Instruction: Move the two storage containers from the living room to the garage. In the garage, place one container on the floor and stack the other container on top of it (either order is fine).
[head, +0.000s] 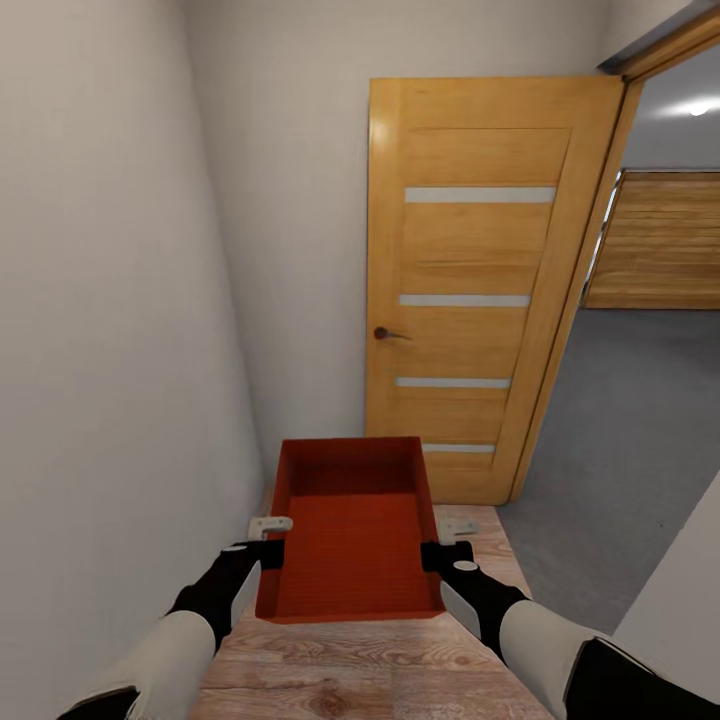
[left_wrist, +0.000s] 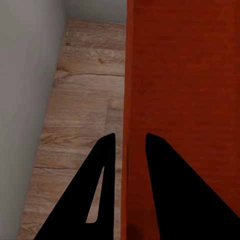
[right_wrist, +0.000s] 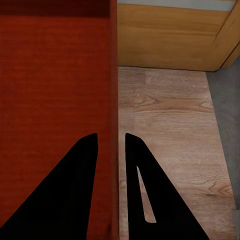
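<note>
A: What does the head view give?

B: One orange-red storage container is carried in front of the robot, above a light wood plank floor in a narrow passage. The left gripper is at the container's left wall and the right gripper at its right wall, both about midway along it. A plain pale wall runs close on the left. Ahead stands an open wooden door with four pale horizontal strips and a dark handle. To the right of the door, the doorway shows the garage's grey concrete floor and, further back, a wide door of horizontal wooden planks.

A: And the left wrist view?

B: The left gripper has its two dark fingers on either side of the container's thin ribbed wall, one outside and one inside the bin: it is clamped on that wall. Plank floor and the pale wall lie beyond.

A: The right wrist view?

B: The same on the other side. The right gripper straddles the container's wall, fingers closed upon it. The bin's ribbed inside shows on one side; on the other, plank floor, the foot of the wooden door and an edge of grey concrete.
</note>
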